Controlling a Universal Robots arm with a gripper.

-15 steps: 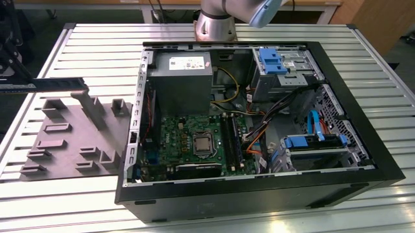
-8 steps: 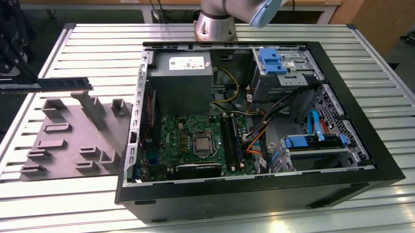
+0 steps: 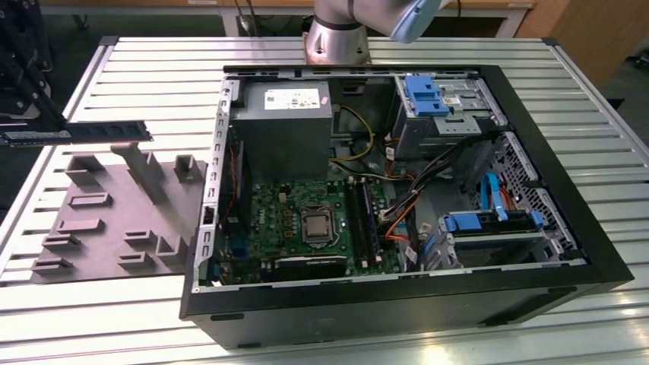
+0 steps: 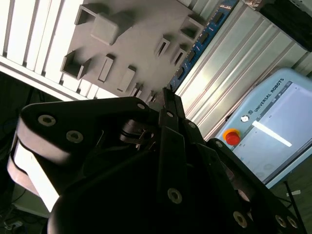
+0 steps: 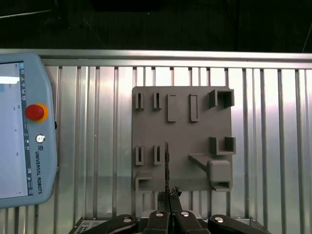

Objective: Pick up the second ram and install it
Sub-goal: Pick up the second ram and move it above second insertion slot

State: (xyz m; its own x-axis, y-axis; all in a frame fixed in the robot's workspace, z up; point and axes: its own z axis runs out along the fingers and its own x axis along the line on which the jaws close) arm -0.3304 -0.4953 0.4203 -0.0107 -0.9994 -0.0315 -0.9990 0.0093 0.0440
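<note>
The second ram, a slim dark stick with a row of chips, hangs level above the grey moulded tray on the exterior view's left. My gripper is shut on its middle at the picture's edge. In the first wrist view the ram shows edge-on as a thin line running out from the gripper over the tray. In the second wrist view the ram runs out past the gripper beside the tray.
An open computer case lies on the slatted aluminium table, to the tray's right in the exterior view. Inside it are the motherboard with black memory slots, a power supply and cables. A teach pendant lies beside the tray.
</note>
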